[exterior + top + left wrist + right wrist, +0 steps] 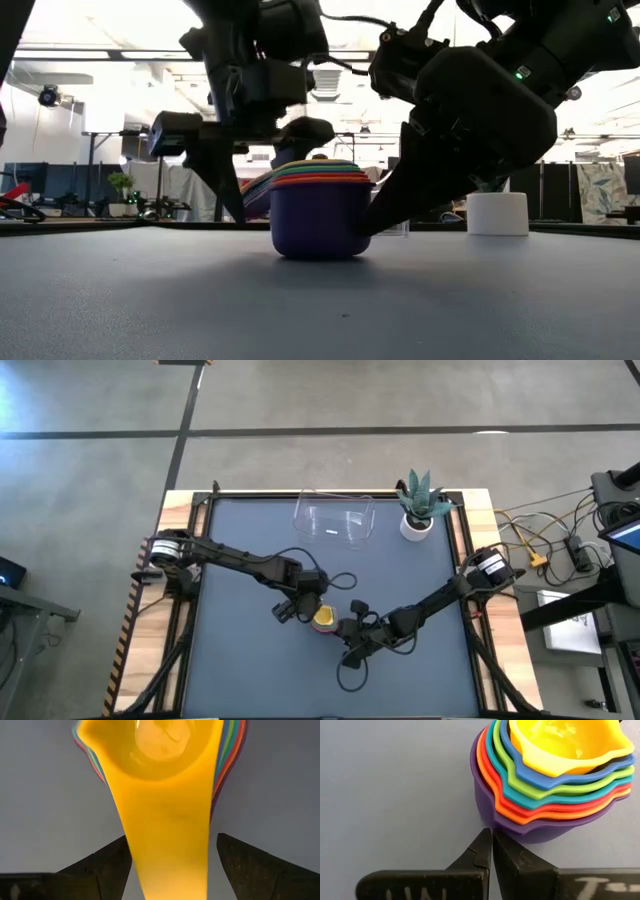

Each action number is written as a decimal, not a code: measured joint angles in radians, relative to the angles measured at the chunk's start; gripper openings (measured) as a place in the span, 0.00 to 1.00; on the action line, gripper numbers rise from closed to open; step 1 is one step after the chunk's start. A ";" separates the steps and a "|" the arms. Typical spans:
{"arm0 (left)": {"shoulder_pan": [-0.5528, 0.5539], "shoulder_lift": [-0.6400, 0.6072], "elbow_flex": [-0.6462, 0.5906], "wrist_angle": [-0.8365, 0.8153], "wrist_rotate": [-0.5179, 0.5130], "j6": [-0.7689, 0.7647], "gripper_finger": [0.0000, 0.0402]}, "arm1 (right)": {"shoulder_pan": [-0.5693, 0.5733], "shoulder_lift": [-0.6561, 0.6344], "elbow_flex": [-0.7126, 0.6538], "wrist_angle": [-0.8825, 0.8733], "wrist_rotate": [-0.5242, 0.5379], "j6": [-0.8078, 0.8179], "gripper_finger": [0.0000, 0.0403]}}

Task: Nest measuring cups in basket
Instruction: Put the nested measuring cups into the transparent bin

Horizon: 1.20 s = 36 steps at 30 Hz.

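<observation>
The measuring cups [550,780] stand nested in one stack on the table, resting on the purple cup's base [318,250], with the yellow cup [160,750] innermost. The stack [323,617] is at mid-table, toward the near edge. My left gripper [172,840] is open, just left of the stack [303,603], one finger on each side of the yellow cup's handle. My right gripper [491,834] is shut, at the stack's near right side [347,628]. The clear basket [333,520] sits by the far edge, away from the cups. My left gripper has one finger [112,857] right beside the edge of the yellow cup's handle [165,850], which runs along between the fingers; I cannot tell whether it touches. My right gripper rests its shut fingertips [482,845] against the purple cup's lower wall [492,820], slanting down from the right [372,222].
A small white pot with a spiky green plant [418,510] stands right of the basket, near the far right corner. Dark table surface [240,660] lies open around the stack. Wooden rails [180,510] frame the table, and cables run over its right edge.
</observation>
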 joint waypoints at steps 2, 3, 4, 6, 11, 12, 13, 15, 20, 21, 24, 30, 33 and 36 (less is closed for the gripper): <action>0.002 0.000 -0.008 0.010 -0.004 -0.012 0.66 | 0.000 0.000 0.000 0.001 0.001 -0.001 0.02; 0.003 0.000 -0.008 0.018 -0.004 -0.018 0.66 | 0.000 0.000 0.000 0.002 0.001 -0.003 0.02; 0.003 0.000 -0.006 0.022 -0.005 -0.025 0.66 | 0.000 0.000 0.000 0.001 0.001 -0.003 0.02; 0.003 0.000 -0.006 0.028 -0.007 -0.032 0.63 | 0.000 0.000 0.000 0.001 0.001 -0.004 0.02; 0.004 0.000 -0.006 0.033 -0.007 -0.030 0.47 | 0.000 0.000 0.000 0.002 0.001 -0.005 0.02; 0.004 0.000 -0.006 0.033 -0.008 -0.029 0.43 | 0.000 0.000 0.000 0.002 0.001 -0.005 0.02; 0.005 0.000 -0.006 0.033 -0.008 -0.029 0.38 | 0.000 0.000 0.000 0.002 0.001 -0.005 0.02; 0.005 0.000 -0.005 0.033 -0.014 -0.030 0.32 | 0.000 0.000 0.000 0.002 0.002 -0.006 0.02; 0.006 0.000 -0.005 0.031 -0.039 -0.046 0.32 | 0.000 -0.022 0.000 -0.006 0.008 -0.014 0.02; 0.006 0.000 -0.005 0.031 -0.049 -0.049 0.32 | 0.000 -0.029 0.000 -0.006 0.010 -0.018 0.02; 0.010 -0.003 -0.005 0.027 -0.079 -0.056 0.32 | 0.003 -0.061 0.000 -0.039 0.015 -0.024 0.02; 0.052 -0.055 -0.005 0.016 -0.132 -0.058 0.32 | 0.041 -0.166 0.000 -0.164 0.126 -0.023 0.02; 0.092 -0.093 -0.005 0.007 -0.132 -0.059 0.32 | 0.067 -0.223 0.000 -0.210 0.189 -0.023 0.02; 0.137 -0.130 -0.004 0.007 -0.133 -0.058 0.31 | 0.089 -0.264 -0.002 -0.243 0.248 -0.022 0.02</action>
